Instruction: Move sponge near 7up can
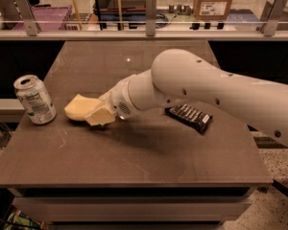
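Warm dim light; glare on table (128, 59); soft shadow under gripper (100, 115) at sponge (78, 107).

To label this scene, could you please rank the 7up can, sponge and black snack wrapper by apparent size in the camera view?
1. 7up can, largest.
2-3. snack wrapper and sponge look alike; the gripper, gripping the sponge's right end, hides part of it.

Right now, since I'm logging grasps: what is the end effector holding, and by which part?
The end effector, left of the table centre, grips the sponge by its end farthest from the 7up can.
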You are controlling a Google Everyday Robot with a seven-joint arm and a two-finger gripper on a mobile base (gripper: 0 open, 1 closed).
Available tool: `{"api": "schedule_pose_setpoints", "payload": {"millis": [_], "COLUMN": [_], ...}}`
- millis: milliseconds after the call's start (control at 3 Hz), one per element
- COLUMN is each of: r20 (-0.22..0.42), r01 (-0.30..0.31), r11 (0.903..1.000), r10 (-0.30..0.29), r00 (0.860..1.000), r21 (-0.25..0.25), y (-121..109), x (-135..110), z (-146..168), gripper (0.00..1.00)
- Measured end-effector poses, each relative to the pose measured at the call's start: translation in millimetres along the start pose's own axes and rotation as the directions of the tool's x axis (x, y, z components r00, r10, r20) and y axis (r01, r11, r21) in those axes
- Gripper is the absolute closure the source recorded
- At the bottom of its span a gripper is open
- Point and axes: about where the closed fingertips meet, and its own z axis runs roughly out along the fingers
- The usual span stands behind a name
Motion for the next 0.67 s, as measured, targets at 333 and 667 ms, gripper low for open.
{"api": "schedule_pose_setpoints", "payload": {"millis": [333,667], "r20": [-0.031,-0.034], "r01": [-0.019,-0.021], "r11": [0.9998,0.9998], "r10": [0.019,0.021], "r00": [0.999,0.999], "r21": [0.001,0.001], "y": [25.1,27.3], "x": [4.9,5.4], "z": [10.0,10.0], "gripper": [1.0,0.83]}}
